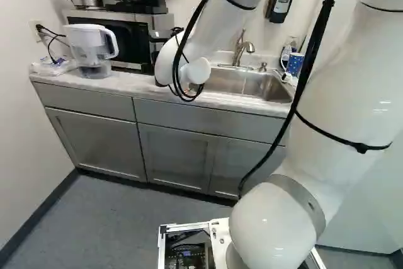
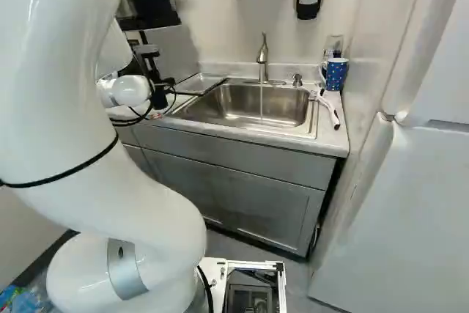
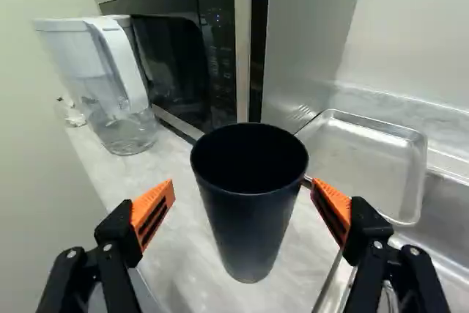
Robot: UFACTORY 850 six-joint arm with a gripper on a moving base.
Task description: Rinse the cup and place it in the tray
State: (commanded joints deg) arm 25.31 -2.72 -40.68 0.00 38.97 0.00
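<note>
While one hand (image 2: 155,68) spreads two fingers (image 3: 155,207), one dark cup (image 3: 248,218) upright ahead, one metal tray (image 3: 366,155) near it

Pitcher (image 3: 85,64) beside microwave (image 3: 170,56); spotted blue mug (image 2: 336,75); near it, perhaps a brush (image 2: 329,108).

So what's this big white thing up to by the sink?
A white robot arm is at a dark cup that stands upright on the counter. Its tool is open, one finger on each side of the cup, without gripping it. The job is to rinse the cup and put it in the metal tray, which lies beside it. The cup isn't in the tray, and a thin stream seems to be running from the faucet.
</note>
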